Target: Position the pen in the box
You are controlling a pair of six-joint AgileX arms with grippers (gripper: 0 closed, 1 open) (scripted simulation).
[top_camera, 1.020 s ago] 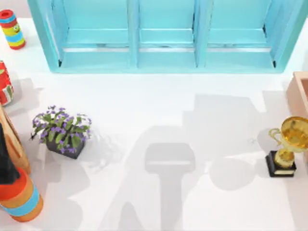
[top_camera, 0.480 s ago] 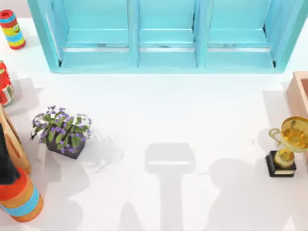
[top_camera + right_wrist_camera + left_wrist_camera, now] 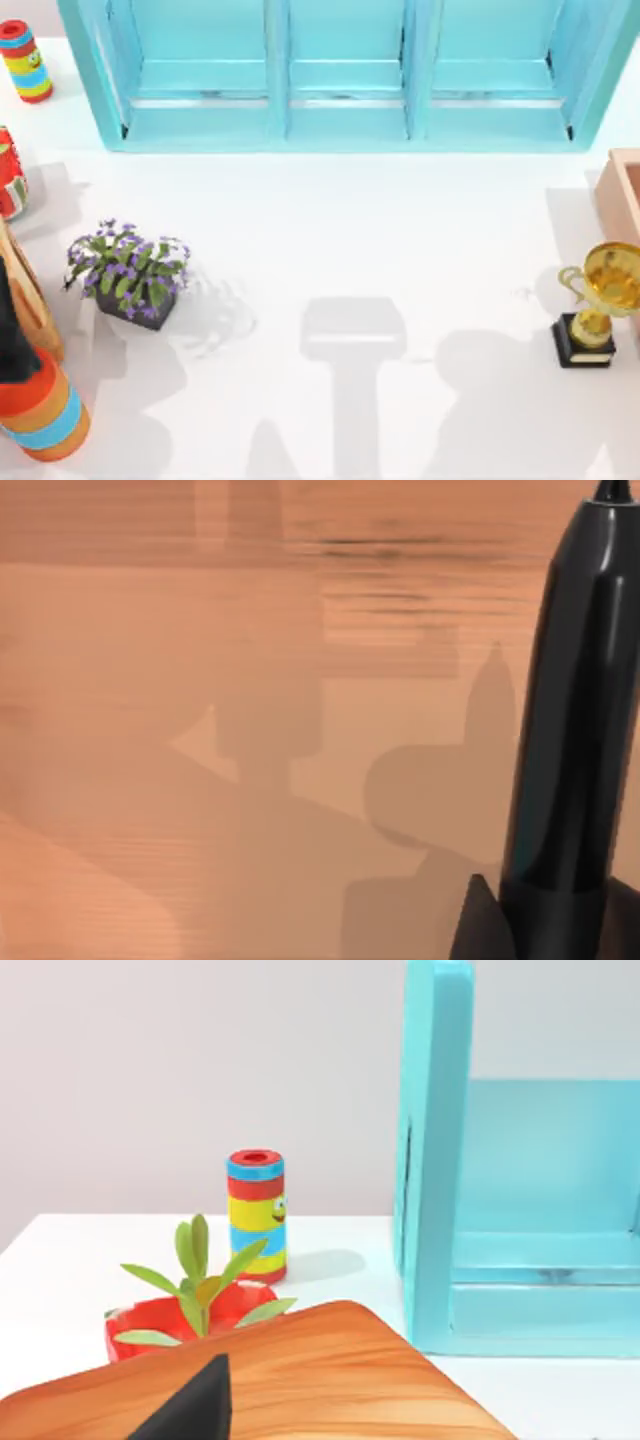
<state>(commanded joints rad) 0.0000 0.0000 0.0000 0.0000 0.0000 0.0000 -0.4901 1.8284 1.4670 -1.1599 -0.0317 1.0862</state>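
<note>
Large turquoise three-compartment wooden shelf unit at 12 o'clock, paler aqua inside. Striped cylinder at 10 o'clock: red, blue and yellow bands, cartoon eyes on the yellow band. Purple-flowered green plant in a dark square pot at 9 o'clock. Orange cylinder with a light-blue band at 8 o'clock. Shiny gold trophy cup on a black base at 3 o'clock. Pale salmon-tan rectangular box at 3 o'clock, darker reddish-brown inside. Glossy black pen against salmon wood grain. White table, grey shadows.
</note>
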